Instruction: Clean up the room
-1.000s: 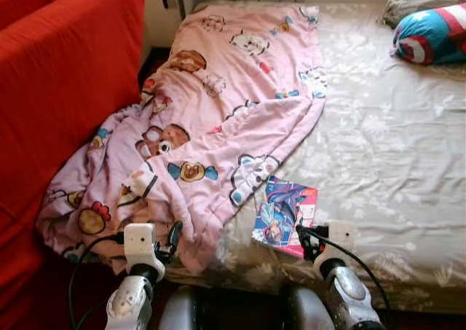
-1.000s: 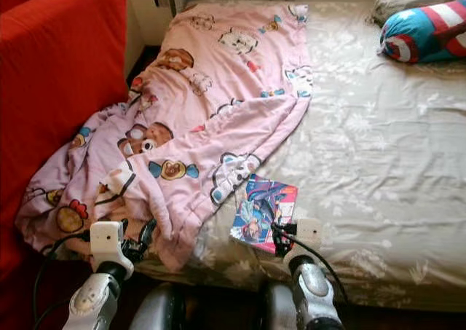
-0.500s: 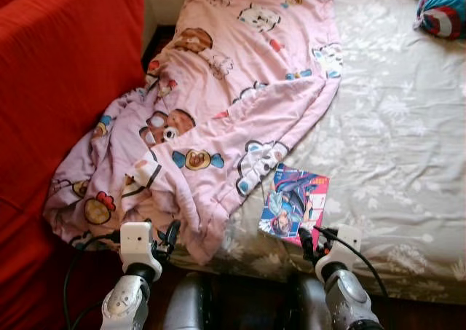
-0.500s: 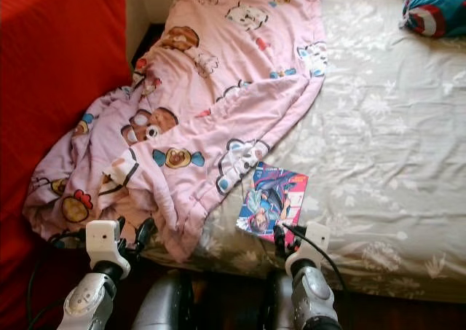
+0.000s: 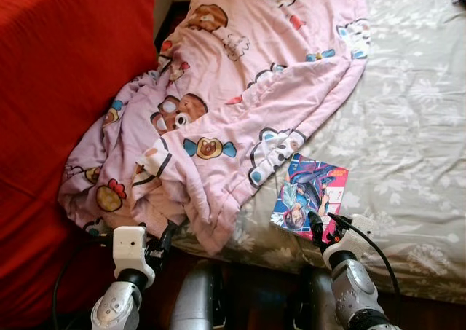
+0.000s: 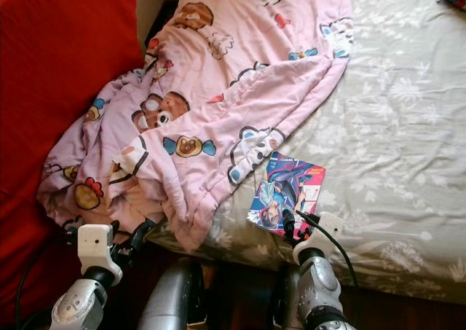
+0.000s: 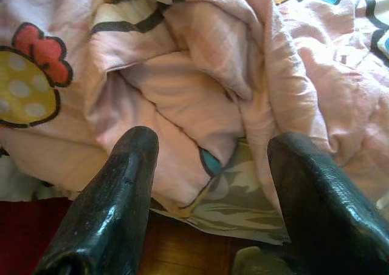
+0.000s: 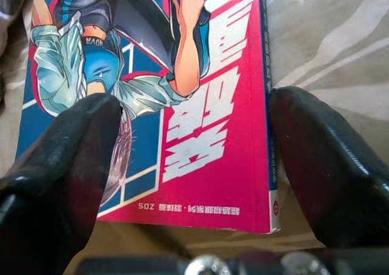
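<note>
**A bed to tidy: the comic book first**

The bed [image 5: 408, 126] has a grey-green flowered sheet, and a red sofa [image 5: 58, 89] stands just beside it on the robot's left. A pink cartoon blanket [image 5: 240, 104] lies crumpled across the left part of the bed and hangs over its near edge toward the dark wooden floor [image 7: 182, 238].

The comic book [image 5: 309, 197] lies flat on the sheet near the front edge, just beside the blanket's corner. The right gripper [image 8: 194, 166] is spread wide, one finger over the book's cover and the other just past its right edge. I think the step is to pick it up. To do this well, the fingers should go lower to the sheet and close on the book's right edge, so the thin cover does not slip or bend.

The left gripper [image 7: 209, 184] is also wide apart, in front of the hanging blanket fold, holding nothing.
</note>
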